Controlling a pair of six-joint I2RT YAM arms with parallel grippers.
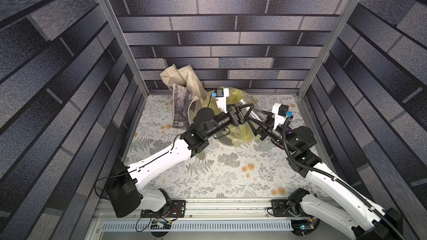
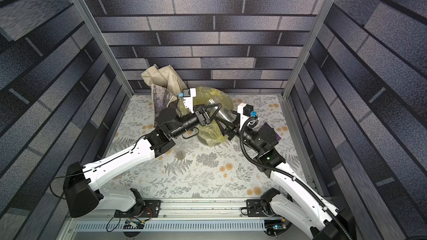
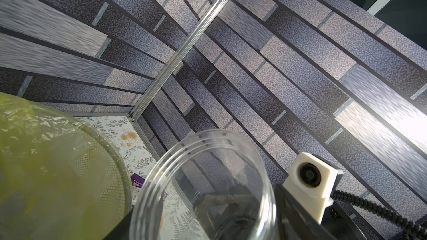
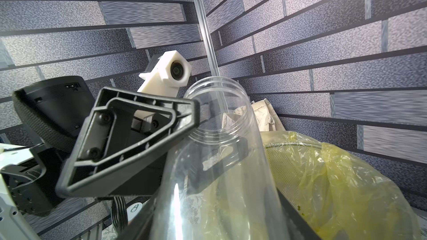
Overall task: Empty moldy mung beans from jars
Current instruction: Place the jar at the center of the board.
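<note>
Over the mesh bucket point(image 1: 225, 143) at the table's point(image 1: 219, 176) 12 o'clock, both arms meet. Right gripper point(image 1: 257, 122), on the bucket's 4 o'clock side, is clamped on the base end of a clear lidless jar point(image 4: 221, 176). Jar is tilted, mouth pointing toward 11 o'clock above the yellow bag point(image 4: 335, 181) that lines the bucket. Jar looks empty, see-through along its whole length in both wrist views

Left gripper point(image 1: 246, 111), on the 8 o'clock side, has its fingers point(image 4: 129, 139) parted and straddling the jar near the mouth. One finger sits in front of the neck, the other shows through the plastic behind it. Can't tell if they press on the jar or just flank it

Mung beans point(image 4: 299, 208): a few tiny green grains lie inside the bag in the right wrist view. Folds hide the rest of the bag's inside

Second jar point(image 2: 179, 152) stands on the table at the bucket's 8 o'clock, just beside the left forearm, with an olive tint in its lower part, blurry. Third jar point(image 1: 265, 145) stands at the bucket's 4 o'clock, partly under the right wrist, contents not readable

Cream tote point(image 1: 182, 95) stands at the bucket's 10 o'clock, near the back wall. Purple packet point(image 2: 272, 131) lies at 3 o'clock, partly under the right arm
</note>
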